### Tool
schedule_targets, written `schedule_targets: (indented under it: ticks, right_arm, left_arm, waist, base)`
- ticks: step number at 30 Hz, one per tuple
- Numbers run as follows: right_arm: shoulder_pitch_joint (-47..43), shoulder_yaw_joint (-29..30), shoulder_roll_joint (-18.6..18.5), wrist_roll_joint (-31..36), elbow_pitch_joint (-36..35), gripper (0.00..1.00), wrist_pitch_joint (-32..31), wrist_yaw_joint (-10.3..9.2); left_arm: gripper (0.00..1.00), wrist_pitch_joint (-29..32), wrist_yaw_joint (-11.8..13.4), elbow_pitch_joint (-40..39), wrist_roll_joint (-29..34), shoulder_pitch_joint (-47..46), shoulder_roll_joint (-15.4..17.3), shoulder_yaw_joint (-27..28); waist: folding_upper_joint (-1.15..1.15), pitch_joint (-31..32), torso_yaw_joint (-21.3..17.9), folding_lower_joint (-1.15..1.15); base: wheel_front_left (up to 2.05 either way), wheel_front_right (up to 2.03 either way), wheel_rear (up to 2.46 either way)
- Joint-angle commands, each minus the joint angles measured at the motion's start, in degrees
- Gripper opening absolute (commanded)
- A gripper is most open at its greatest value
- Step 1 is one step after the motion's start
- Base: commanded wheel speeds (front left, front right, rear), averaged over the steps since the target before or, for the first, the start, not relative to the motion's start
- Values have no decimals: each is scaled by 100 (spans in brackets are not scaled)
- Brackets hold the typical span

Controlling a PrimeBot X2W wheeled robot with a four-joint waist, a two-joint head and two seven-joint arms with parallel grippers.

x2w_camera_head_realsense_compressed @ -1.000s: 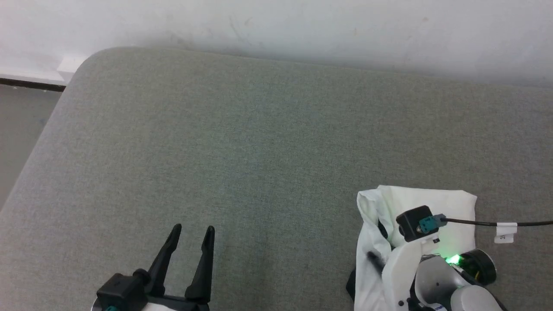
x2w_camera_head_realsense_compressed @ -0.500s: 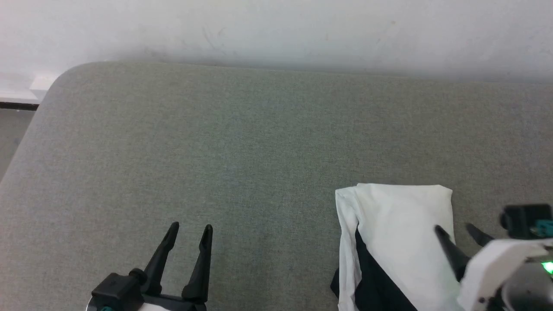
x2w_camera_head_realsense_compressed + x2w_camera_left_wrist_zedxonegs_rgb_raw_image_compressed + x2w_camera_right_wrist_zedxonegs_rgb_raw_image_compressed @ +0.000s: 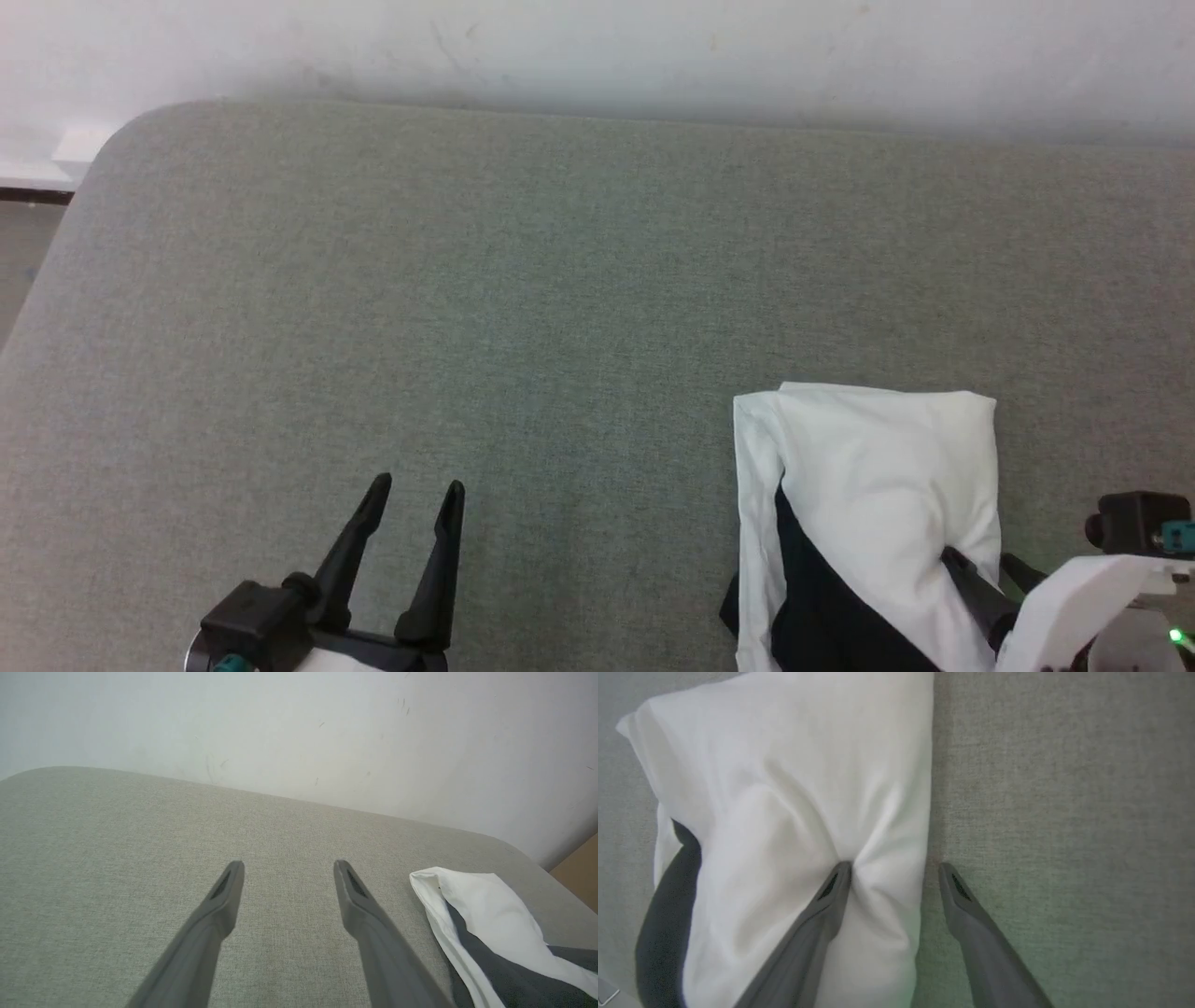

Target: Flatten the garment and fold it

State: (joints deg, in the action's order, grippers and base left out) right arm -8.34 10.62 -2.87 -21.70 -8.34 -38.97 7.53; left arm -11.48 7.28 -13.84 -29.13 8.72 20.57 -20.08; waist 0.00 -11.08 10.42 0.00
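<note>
**Garment.** The garment (image 3: 878,476) lies folded into a compact rectangle on the grey padded surface (image 3: 560,280), at about 4 o'clock in the head view. The white body faces up. A black part shows along its 7 o'clock side. In the left wrist view, the garment (image 3: 486,914) sits at 4 o'clock, well apart from that arm's fingers.

**Left gripper.** The left gripper (image 3: 417,485) is at 7 o'clock in the head view, over bare surface. Its fingers are spread and hold nothing. The left wrist view confirms this: the left gripper (image 3: 288,865) points toward the white wall (image 3: 299,728) at 12 o'clock.

**Right gripper.** The right gripper (image 3: 978,557) is at 4 o'clock in the head view, at the garment's near right corner. Its jaws are spread and straddle the garment's edge. In the right wrist view, the right gripper (image 3: 895,866) has one finger (image 3: 822,914) with its tip pressed into the white cloth, and creases radiate from the contact point. The other finger (image 3: 971,914) is over bare surface, just beside the garment (image 3: 784,788). No cloth is pinched between the fingers.
</note>
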Motion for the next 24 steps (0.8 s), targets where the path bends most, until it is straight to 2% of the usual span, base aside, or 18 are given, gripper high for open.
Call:
schedule_targets:
  ticks: [1, 5, 6, 8, 13, 19, 24]
  right_arm:
    - [134, -31, -1, -38, 154, 100, 37, -4]
    - [344, -104, -1, -120, 685, 100, 120, -4]
    - [377, -82, -1, -158, 812, 43, 146, -4]
    - [439, -46, -1, -139, 1032, 0, 209, -4]
    - [674, -12, -1, 157, 1119, 0, 480, -4]
    - [1230, 74, -3, 949, 578, 0, 415, -4]
    - [1777, 95, -449, 1299, 141, 0, -35, -4]
  left_arm:
    - [100, 23, 47, -29, 26, -100, 34, -8]
    - [100, 53, 79, -53, 29, -83, 34, -30]
    - [100, 62, 83, -55, 27, -76, 34, -39]
    - [100, 75, 91, -56, 21, -65, 32, -53]
    - [100, 61, 107, -55, 3, -52, 19, -64]
    - [100, -5, 115, -136, 41, -141, 22, -39]
    - [100, 18, 102, -244, 106, -368, 56, -31]
  waist:
    - [0, -37, 58, 0]
    - [0, -43, 103, 0]
    - [0, -38, 112, 0]
    - [0, -21, 119, 0]
    - [0, 33, -6, 0]
    - [0, 10, -345, 0]
    - [0, -286, -624, 0]
  base:
    - [0, 0, 0]
    - [0, 0, 0]
    - [0, 0, 0]
    - [0, 0, 0]
    - [0, 0, 0]
    - [0, 0, 0]
    - [0, 0, 0]
